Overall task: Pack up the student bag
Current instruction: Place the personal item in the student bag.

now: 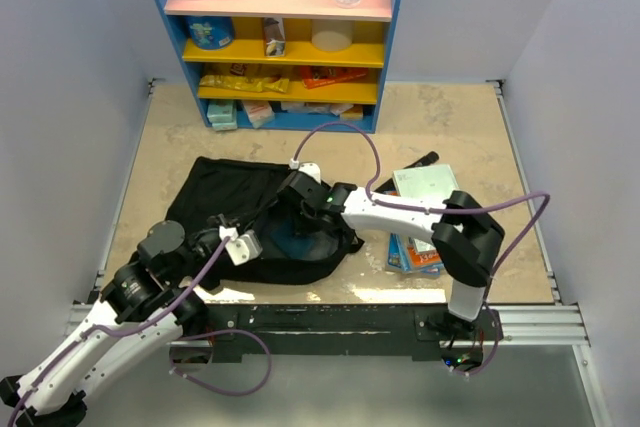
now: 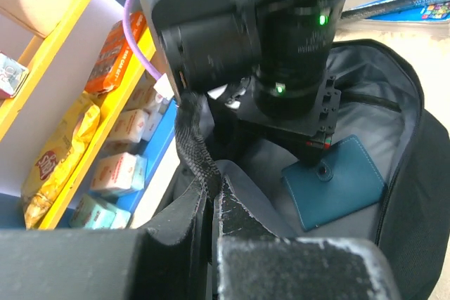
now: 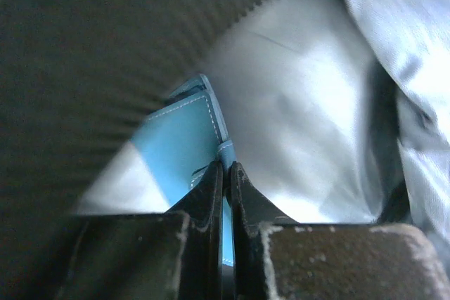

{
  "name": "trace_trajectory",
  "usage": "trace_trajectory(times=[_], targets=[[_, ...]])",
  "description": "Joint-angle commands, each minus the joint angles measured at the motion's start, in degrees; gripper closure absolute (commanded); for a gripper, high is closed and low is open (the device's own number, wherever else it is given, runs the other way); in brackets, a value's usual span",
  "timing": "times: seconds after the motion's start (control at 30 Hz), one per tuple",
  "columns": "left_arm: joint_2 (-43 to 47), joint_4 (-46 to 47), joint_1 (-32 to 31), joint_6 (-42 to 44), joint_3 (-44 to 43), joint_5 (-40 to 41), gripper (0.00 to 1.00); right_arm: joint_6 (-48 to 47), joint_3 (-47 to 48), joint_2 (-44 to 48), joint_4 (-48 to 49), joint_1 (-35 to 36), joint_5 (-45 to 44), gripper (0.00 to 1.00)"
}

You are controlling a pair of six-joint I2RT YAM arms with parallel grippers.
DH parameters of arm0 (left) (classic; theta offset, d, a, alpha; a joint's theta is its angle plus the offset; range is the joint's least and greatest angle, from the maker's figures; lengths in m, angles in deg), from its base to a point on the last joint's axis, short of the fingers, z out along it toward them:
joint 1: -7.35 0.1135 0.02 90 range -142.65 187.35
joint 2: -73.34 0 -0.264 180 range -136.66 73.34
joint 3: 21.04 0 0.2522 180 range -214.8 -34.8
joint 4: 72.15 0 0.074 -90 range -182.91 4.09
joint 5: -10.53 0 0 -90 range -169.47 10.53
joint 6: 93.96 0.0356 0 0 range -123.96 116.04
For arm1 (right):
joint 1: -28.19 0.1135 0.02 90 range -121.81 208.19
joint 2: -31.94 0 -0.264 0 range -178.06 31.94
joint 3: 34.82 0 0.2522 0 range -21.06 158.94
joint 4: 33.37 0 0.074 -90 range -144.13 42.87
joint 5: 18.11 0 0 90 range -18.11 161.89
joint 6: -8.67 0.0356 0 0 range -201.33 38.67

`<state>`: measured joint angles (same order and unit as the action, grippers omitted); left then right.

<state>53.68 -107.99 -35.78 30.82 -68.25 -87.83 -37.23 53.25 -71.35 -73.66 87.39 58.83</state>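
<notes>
The student bag (image 1: 225,197), a large black soft backpack, lies left of the table's centre with its mouth held open. My left gripper (image 1: 243,244) is shut on a black webbing strap (image 2: 199,163) at the bag's near rim; its fingertips (image 2: 213,191) pinch the strap. My right gripper (image 1: 300,209) reaches inside the bag. In the right wrist view it (image 3: 226,168) is shut on the closure tab of a teal notebook (image 3: 179,149). That teal notebook (image 2: 337,182) rests on the bag's grey lining (image 2: 373,103), under the right wrist.
A blue and yellow shelf (image 1: 290,47) with snack packs (image 2: 56,156) stands at the back. A stack of books (image 1: 422,222) and a black folded umbrella lie on the table to the right of the bag.
</notes>
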Motion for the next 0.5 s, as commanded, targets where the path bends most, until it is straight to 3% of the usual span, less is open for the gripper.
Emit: trace_trajectory(times=[0.0, 0.17, 0.47], targets=[[0.2, 6.5, 0.1, 1.1, -3.1, -2.5, 1.00, 4.8, 5.0, -2.9, -6.3, 0.5, -10.6, 1.00], [-0.4, 7.6, 0.1, 0.8, -2.6, -2.9, 1.00, 7.6, 5.5, -5.4, -4.3, 0.4, -8.5, 1.00], [-1.7, 9.3, 0.2, 0.9, -0.6, -2.8, 1.00, 10.2, -9.6, 1.0, 29.3, 0.5, 3.1, 1.00]])
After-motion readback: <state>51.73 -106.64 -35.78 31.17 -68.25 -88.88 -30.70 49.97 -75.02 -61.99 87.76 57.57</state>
